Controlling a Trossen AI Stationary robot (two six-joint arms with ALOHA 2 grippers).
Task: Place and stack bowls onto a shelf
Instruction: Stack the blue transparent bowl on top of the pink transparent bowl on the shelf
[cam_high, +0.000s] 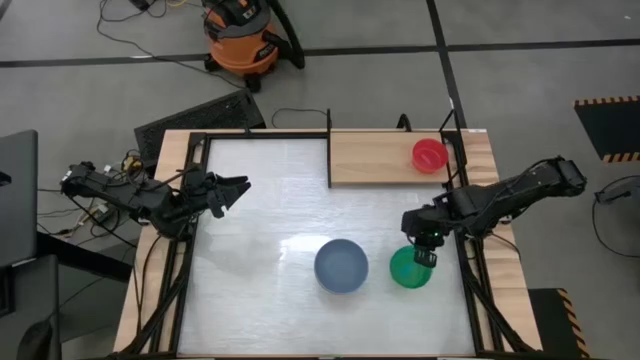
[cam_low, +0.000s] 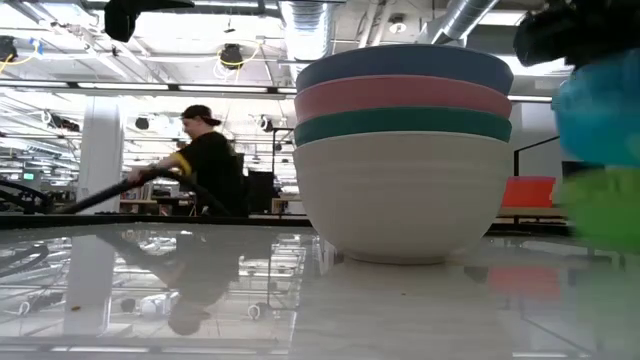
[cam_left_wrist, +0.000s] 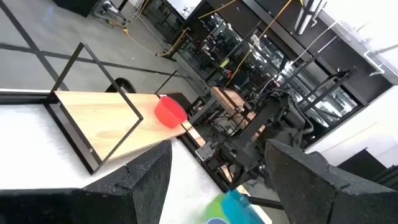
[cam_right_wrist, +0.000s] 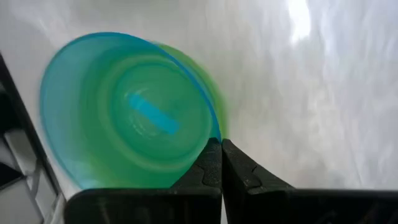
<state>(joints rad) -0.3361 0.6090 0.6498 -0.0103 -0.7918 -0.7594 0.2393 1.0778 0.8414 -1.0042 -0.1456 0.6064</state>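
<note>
Bowls lay in three spots around the shelf (cam_high: 385, 157), a light wooden plank in a thin black frame at the table's far right corner. A small red bowl (cam_high: 430, 155) sat on the shelf's right end. A stack of large bowls (cam_high: 341, 265), blue on top, then pink, teal and white, stood on the white table (cam_high: 260, 200) in front of the shelf, well apart from it. A small blue bowl (cam_right_wrist: 62, 81), seen from my right wrist, sat nested inside a green bowl (cam_high: 409, 268), just right of the stack.

My right gripper (cam_high: 424, 257) was at that nested pair, its fingers pressed together on the rim of the blue bowl, pinching it. My left gripper (cam_high: 236, 190) hung over the table's left edge, far to the left of the shelf, fingers spread and holding nothing.

Beyond the table, a person (cam_low: 205, 160) in dark clothes and a cap leaned over.
</note>
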